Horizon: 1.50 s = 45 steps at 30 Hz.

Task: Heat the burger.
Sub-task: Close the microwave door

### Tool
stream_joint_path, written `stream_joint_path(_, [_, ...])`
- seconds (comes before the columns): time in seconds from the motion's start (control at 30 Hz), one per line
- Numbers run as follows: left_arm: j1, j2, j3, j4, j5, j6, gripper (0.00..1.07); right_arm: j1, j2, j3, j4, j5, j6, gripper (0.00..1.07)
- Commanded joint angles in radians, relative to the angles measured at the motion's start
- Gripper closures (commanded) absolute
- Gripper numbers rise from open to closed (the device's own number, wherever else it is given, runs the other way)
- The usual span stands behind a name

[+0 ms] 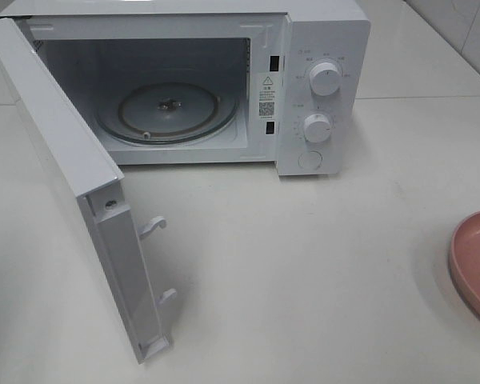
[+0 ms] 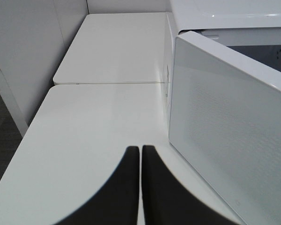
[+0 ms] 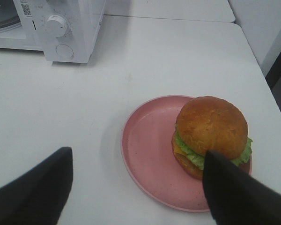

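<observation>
High view: the microwave (image 1: 184, 80) stands with its door (image 1: 80, 200) swung wide and the glass turntable (image 1: 166, 112) bare; only the pink plate (image 1: 476, 264) edge shows at the right of the worktop (image 1: 304, 272); neither arm appears.
Left wrist view: the left gripper (image 2: 140, 187) has its jaws clenched on nothing, just beside the door's outer face.
Right wrist view: the right gripper (image 3: 136, 187) has its jaws released wide, above the plate's near rim.
Burger place: the burger (image 3: 210, 136) sits upright on the plate, off-centre towards the right jaw, which overlaps it.
Axis: round, none to favour; bun top faces up.
Nearer arm: the right, by my judgement.
</observation>
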Motion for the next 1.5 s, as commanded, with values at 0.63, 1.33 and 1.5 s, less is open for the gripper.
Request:
stream_joint_path(0.63, [0.003,0.643,0.286,0.114,-1.152,-0.068,1.07,-0.004,-0.026,0.003,0.008,-0.011,-0.001,0.34])
stream_joint_path(1.33, [-0.193,1.177,0.042,0.257,-1.37,-0.16,1.07,-0.004,-0.026,0.003,0.008,-0.011,-0.001,0.34])
stream_joint_path(1.5, [-0.276,1.273,-0.039,0.248,-1.379,-0.161,1.07,-0.004,-0.026,0.003,0.008,-0.011,-0.001,0.34])
